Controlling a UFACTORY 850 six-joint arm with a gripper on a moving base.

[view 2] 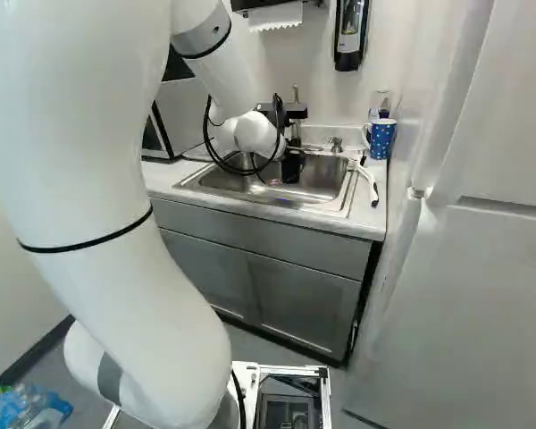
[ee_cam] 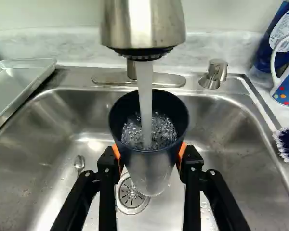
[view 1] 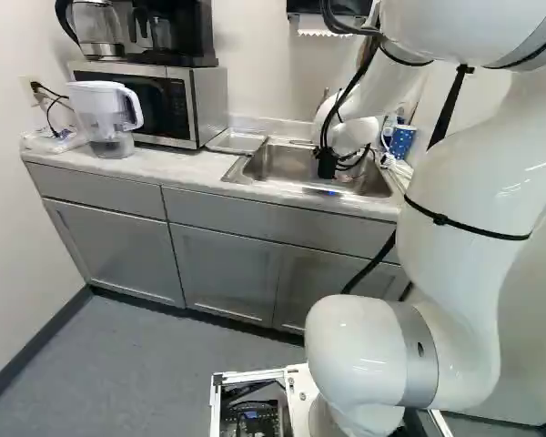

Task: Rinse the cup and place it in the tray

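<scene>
Over the sink in the right base view, my gripper (view 2: 291, 168) reaches down from the wrist. In the wrist view the gripper (ee_cam: 150, 156) is shut on the cup (ee_cam: 151, 175), its orange pads pressing the cup from two sides. The cup is dark-rimmed with a clear lower part, and stands open end up. Water (ee_cam: 145, 96) runs from the faucet (ee_cam: 142, 24) into it, and bubbles churn inside. The metal tray (ee_cam: 20, 79) lies on the counter beside the sink; the left base view shows the tray (view 1: 237, 142) near the microwave.
The sink basin (ee_cam: 38, 159) holds a spoon (ee_cam: 79, 163) and a drain (ee_cam: 131, 196). A dotted mug (view 2: 382, 138), a blue bottle (ee_cam: 274, 38) and a brush (ee_cam: 288, 142) stand or lie beside the sink. A water pitcher (view 1: 105, 114) and microwave (view 1: 155, 105) occupy the counter; a refrigerator (view 2: 464, 268) borders it.
</scene>
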